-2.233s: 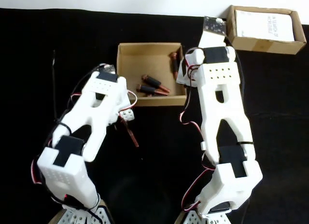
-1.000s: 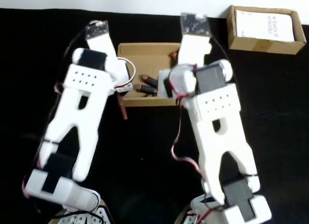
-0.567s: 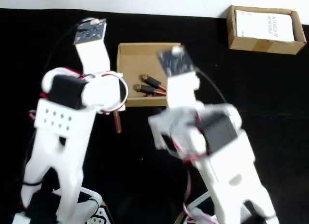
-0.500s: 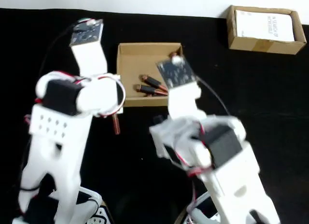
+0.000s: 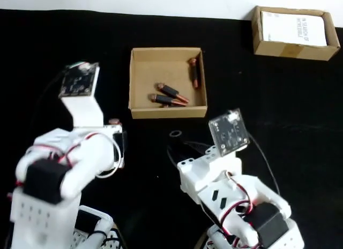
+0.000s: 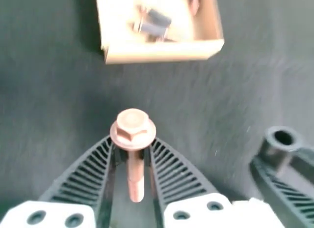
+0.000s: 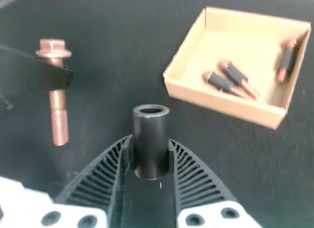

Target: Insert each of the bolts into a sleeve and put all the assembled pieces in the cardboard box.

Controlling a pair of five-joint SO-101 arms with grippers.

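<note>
Pinching a bolt [image 6: 132,132] upright in the left gripper [image 6: 131,143], with the jaws closed on the shank just under the flanged head and the threaded end hanging free below. Gripping a black sleeve [image 7: 150,132] upright in the right gripper [image 7: 150,144], with the jaws clamped around its lower half and the open bore facing up. Holding both pieces above the table [image 5: 289,115], near the cardboard box [image 5: 140,80], with the bolt off to one side of the sleeve, near it but not touching. Judging the bolt as solid metal, stiff, small but dense, probably slick on the smooth shank, so best taken under the head as here, leaving the thread free to enter. Judging the sleeve as a light, rigid tube, apt to twist between ribbed jaws if pushed off-axis, so best held low with the mouth clear. Keeping 4 assembled pieces [image 5: 170,96] inside the cardboard box. Working over a black surface, seemingly cloth and likely soft enough to stop a dropped part rolling far, with a 2nd box [image 5: 292,50] holding white paper at the far corner.
</note>
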